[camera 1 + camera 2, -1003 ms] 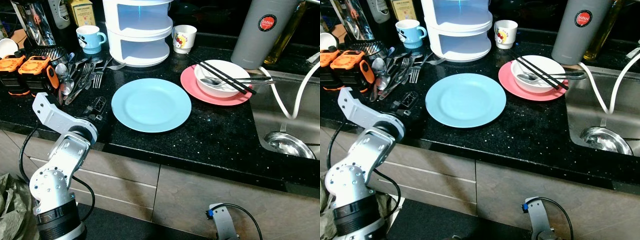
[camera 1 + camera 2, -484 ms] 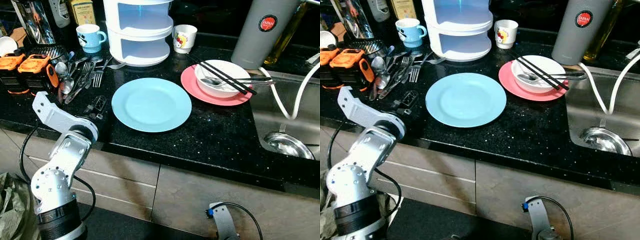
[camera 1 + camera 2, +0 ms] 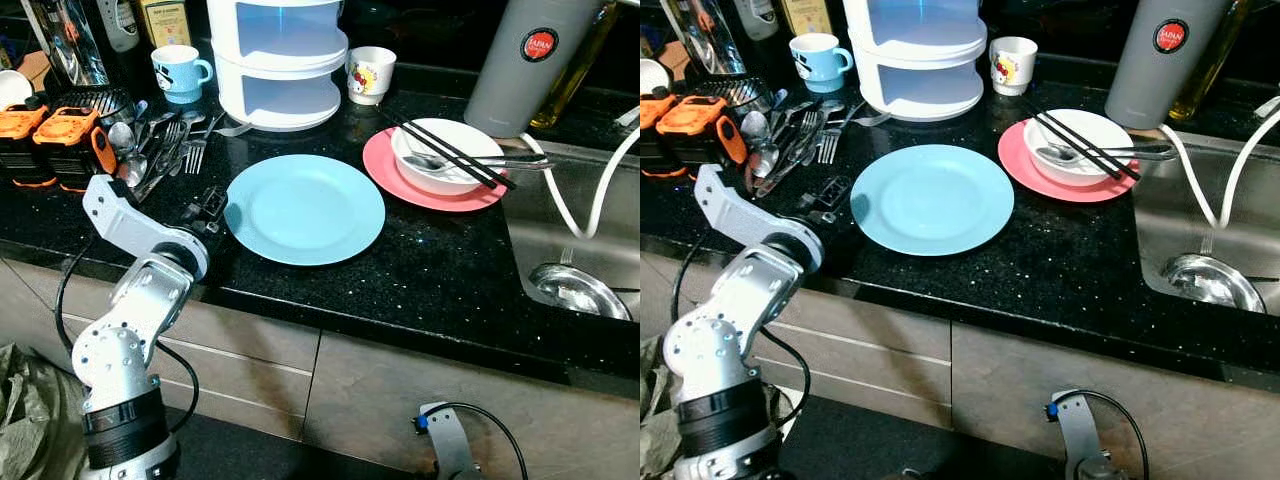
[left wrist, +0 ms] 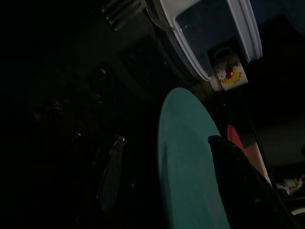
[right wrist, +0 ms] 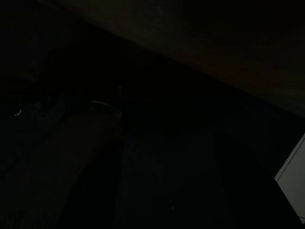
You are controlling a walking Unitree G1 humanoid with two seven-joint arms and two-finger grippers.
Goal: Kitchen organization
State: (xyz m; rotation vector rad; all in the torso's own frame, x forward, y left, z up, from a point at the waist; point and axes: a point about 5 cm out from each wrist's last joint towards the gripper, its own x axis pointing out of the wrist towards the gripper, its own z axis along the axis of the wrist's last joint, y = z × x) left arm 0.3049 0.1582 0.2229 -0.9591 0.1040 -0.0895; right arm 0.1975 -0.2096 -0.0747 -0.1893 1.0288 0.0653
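At nine o'clock of the blue plate (image 3: 303, 208), the left end effector (image 3: 210, 207) sits low on the surface (image 3: 420, 270), fingers parted, probably to straddle its rim.

Grey thermos (image 3: 522, 68) right of the white tiered container (image 3: 280, 60) has a round red-and-black badge (image 3: 539, 46) reading "JAPAN"; smaller badge text too tiny to read. Yellow box (image 3: 164, 22) left of the container has print, illegible.
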